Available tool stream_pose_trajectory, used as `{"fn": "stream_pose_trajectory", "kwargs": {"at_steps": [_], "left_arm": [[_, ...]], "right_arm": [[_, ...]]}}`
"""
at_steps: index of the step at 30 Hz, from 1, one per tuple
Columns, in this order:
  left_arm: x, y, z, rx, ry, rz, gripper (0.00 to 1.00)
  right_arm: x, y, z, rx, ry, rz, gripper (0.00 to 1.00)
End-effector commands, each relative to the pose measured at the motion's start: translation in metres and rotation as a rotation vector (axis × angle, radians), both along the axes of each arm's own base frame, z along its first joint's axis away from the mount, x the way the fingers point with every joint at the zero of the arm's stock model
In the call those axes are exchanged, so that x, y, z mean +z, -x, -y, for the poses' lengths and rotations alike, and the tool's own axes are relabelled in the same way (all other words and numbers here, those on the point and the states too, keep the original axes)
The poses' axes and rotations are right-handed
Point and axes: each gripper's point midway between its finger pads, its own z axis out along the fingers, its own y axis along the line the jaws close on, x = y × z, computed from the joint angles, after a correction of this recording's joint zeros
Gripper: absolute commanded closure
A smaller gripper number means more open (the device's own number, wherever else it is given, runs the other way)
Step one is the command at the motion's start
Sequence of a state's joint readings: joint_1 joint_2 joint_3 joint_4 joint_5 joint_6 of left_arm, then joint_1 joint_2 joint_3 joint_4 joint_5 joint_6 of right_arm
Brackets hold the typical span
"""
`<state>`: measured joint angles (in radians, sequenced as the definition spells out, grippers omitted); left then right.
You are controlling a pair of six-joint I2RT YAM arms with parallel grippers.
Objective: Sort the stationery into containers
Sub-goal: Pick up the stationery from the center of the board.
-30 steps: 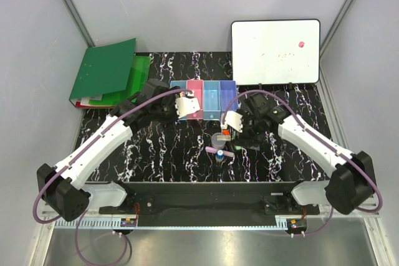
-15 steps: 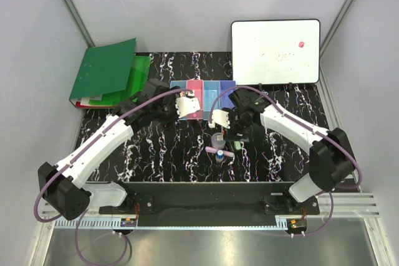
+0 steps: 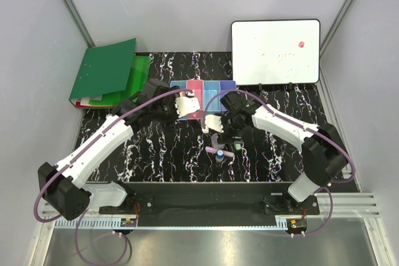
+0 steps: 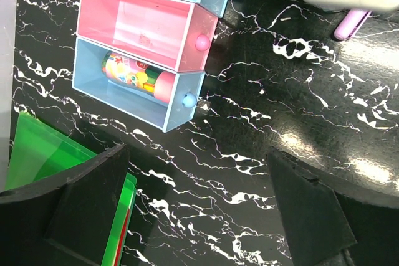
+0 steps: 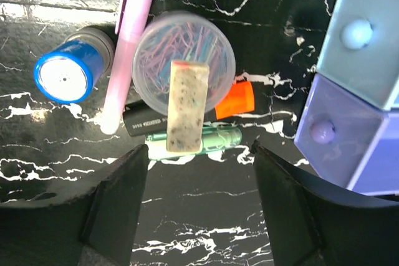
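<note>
The stationery lies in a heap: a clear round tub of paper clips, a speckled eraser across it, a pink marker, a blue round piece, an orange-capped black stick and a green pen. My right gripper hovers open just above the eraser's near end and holds nothing. The containers stand in a row behind. My left gripper is open over bare table beside the end light blue bin, which holds a colourful tube. The pink bin looks empty.
Green binders lie at the back left, one edge showing by my left finger. A whiteboard stands at the back right. The violet bin sits close behind the heap.
My right arm has swung left and now hangs over the stationery heap, its jaws a little narrower. The left arm has not moved.
</note>
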<state>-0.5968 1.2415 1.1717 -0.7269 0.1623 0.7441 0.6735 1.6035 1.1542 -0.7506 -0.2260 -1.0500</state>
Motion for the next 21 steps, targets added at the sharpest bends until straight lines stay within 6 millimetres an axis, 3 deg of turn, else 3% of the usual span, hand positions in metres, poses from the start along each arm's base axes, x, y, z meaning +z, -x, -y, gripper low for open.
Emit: {"fn": "stream_pose_trajectory", "kwargs": {"at_steps": [1, 7, 12, 21], "left_arm": [[0.027, -0.012, 0.006, -0.001, 0.033, 0.088, 0.01], [0.029, -0.01, 0.003, -0.008, 0.025, 0.103, 0.01], [0.032, -0.01, 0.001, -0.013, 0.022, 0.12, 0.01], [0.04, -0.013, 0.0, -0.008, 0.017, 0.145, 0.01]], "right_arm": [[0.009, -0.009, -0.021, 0.023, -0.049, 0.027, 0.27], [0.002, -0.007, -0.02, 0.02, -0.037, 0.021, 0.31], [-0.002, -0.006, -0.019, 0.019, -0.037, 0.022, 0.43], [-0.007, -0.003, -0.019, 0.023, -0.036, 0.019, 0.46]]}}
